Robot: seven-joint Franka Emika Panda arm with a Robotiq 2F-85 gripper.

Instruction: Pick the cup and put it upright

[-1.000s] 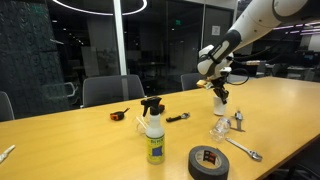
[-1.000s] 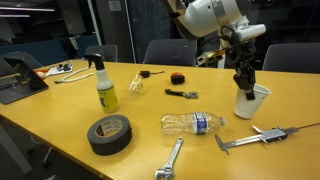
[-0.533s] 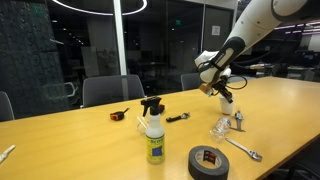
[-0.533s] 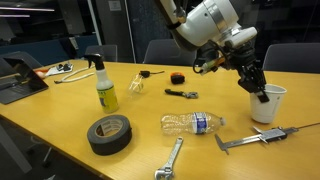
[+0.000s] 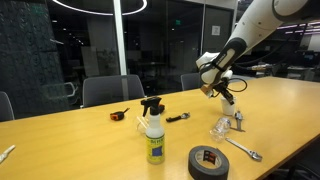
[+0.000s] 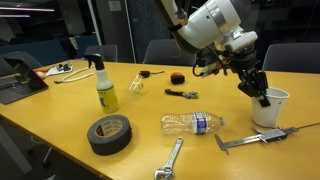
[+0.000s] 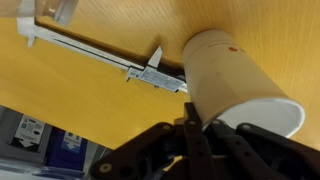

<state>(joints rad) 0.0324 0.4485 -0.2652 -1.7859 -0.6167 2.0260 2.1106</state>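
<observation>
Standing upright: the cup point(image 6: 270, 110), calipers point(image 6: 250, 139) at its 6 o'clock; my gripper point(image 6: 262, 96), nearly closed, pinches its rim; release not yet done.

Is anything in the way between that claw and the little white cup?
Nothing visible. The gripper is right at the rim of the cup, which stands upright on the table. The caliper lies beside the cup, not between them.
</observation>
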